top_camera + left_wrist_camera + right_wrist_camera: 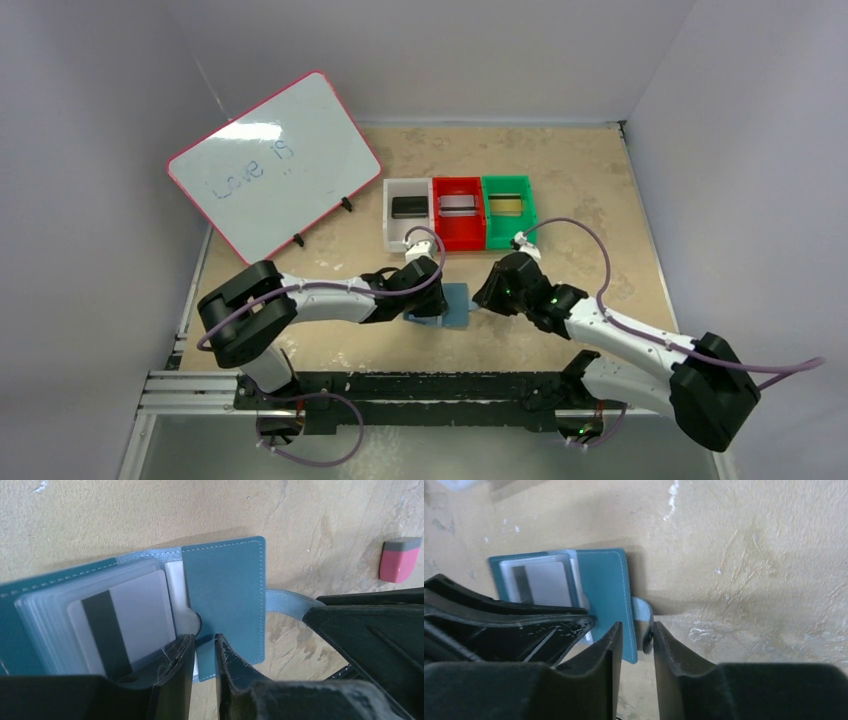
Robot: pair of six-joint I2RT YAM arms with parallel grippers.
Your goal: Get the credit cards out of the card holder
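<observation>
Left wrist: card holder (pixel 222 595) lies crosswise, tab (pixel 287 605) rightward.

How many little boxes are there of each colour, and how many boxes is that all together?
White box: 1
Red box: 1
Green box: 1
Total: 3

The pink-framed whiteboard (pixel 275 165) bears faint blue handwriting that reads "Love is".
</observation>
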